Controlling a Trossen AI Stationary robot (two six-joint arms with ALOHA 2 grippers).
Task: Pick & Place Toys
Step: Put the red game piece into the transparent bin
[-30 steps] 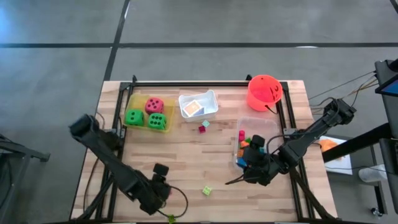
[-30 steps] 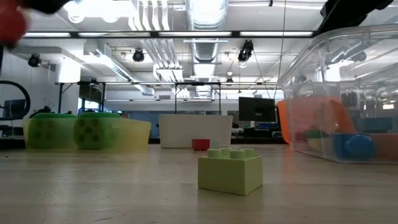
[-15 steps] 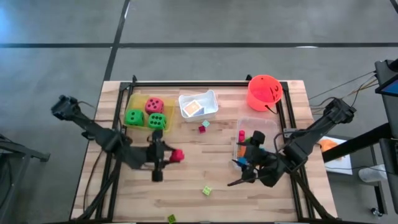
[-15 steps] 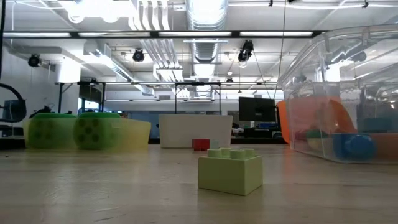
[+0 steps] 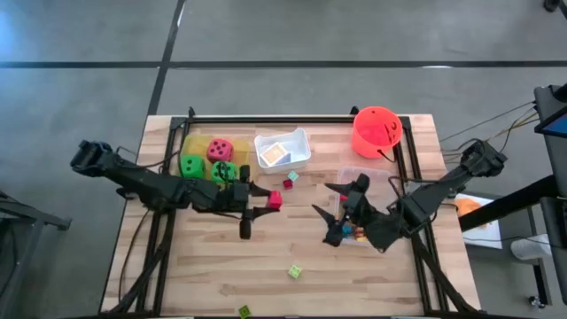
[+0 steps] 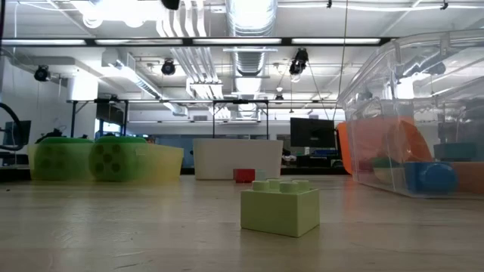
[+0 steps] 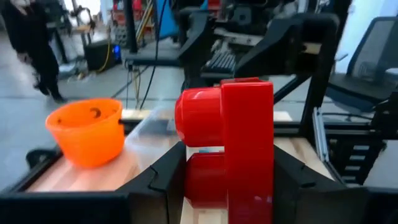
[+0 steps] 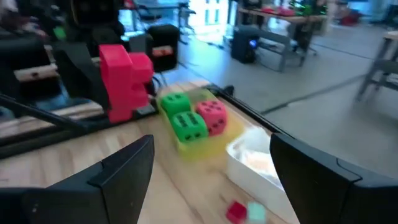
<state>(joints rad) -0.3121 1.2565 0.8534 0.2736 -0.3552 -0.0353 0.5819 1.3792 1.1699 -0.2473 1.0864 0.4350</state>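
High view: wooden worktop (image 5: 266,257) with four containers along the far and right side. Yellow tray (image 5: 197,146) far left holds three dice, two green (image 5: 191,166) and one pink-red (image 5: 220,150). White tray (image 5: 283,151) next to it holds two flat things, a tan-and-white card (image 5: 275,155) and a blue one. Round orange bucket (image 5: 376,131) at the far right, contents not visible. Clear tray (image 5: 359,180) right of centre holds mixed coloured bricks, partly hidden by the right arm, count unclear. Loose on the worktop: one small red brick (image 5: 290,178) just near the white tray, one pale green brick (image 5: 294,271) toward the near edge, one more green bit at the near edge (image 5: 244,310). Left claw (image 5: 266,200) near the middle, just beside the yellow tray, pinching a red brick (image 5: 274,200). Right claw (image 5: 332,213) beside the clear tray, fingers spread wide, nothing between them

Low view: pale green brick (image 6: 280,206) close up on the worktop, small red brick (image 6: 243,175) behind it. Yellow tray (image 6: 151,162) at left with two green dice (image 6: 110,160) showing, white tray (image 6: 237,159) in the middle, clear tray (image 6: 412,113) at right with blue and green bricks and the bucket seen through it. No claw seen here

Left wrist view: left claw (image 7: 227,186) clamped on the red brick (image 7: 233,149), brick upright between the fingers. Orange bucket (image 7: 87,130) beyond it

Right wrist view: right claw (image 8: 211,168) fingers wide apart, empty. Beyond: yellow tray (image 8: 205,142) with two green dice (image 8: 181,116) and one pink-red (image 8: 211,116), white tray (image 8: 255,158), small red brick (image 8: 236,211), and the left claw's red brick (image 8: 123,81)
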